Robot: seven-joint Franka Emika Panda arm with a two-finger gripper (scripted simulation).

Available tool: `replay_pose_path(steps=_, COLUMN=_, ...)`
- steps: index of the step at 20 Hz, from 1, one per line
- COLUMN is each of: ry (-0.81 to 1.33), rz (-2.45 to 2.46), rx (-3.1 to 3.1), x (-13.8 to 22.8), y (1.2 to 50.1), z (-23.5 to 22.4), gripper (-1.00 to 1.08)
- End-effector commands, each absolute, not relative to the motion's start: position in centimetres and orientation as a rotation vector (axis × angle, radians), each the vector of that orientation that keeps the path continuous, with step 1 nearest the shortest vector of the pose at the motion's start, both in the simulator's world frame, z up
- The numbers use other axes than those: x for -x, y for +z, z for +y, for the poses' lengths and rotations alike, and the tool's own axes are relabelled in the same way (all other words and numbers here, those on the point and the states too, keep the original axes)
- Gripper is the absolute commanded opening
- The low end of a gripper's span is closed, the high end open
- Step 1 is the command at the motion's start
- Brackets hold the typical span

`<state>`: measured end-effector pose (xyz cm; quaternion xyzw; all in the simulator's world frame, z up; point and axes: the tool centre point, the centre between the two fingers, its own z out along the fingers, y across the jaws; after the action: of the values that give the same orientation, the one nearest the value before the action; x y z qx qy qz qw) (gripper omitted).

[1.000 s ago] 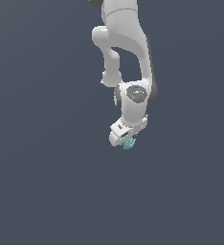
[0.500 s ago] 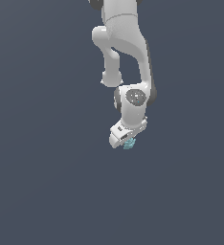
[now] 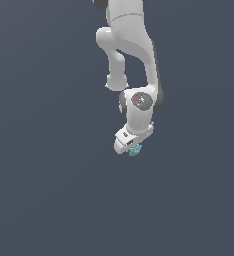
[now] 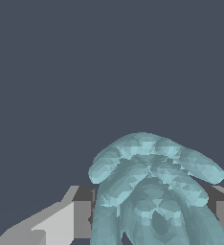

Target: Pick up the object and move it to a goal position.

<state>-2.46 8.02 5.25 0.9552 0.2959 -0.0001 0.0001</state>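
Gripper (image 3: 130, 148): holds the bumpy teal clump (image 3: 134, 150) between its fingers (image 4: 61, 222).
Around: plain dark grey.
Writing: none readable.

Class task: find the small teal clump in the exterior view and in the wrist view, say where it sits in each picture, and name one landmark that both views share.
Exterior view: the clump is a tiny teal speck just below centre, at the tip of the white gripper.
Wrist view: the clump fills the foreground, lumpy and lobed, between the fingers.
Shared landmark: the gripper around the clump.
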Motion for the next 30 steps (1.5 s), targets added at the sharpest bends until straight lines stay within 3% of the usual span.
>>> replay_pose_path(steps=1, ry=0.001, rz=0.929, rx=-3.001, x=2.6, y=5.7, z=8.0, gripper=-1.00)
replay_pose_path(steps=13, ry=0.001, rz=0.930, rx=-3.000, x=4.6, y=11.6, z=7.7, gripper=-1.00)
replay_pose_path(steps=30, ry=0.001, rz=0.932, rx=-3.000, x=10.0, y=28.2, z=7.1, gripper=-1.00)
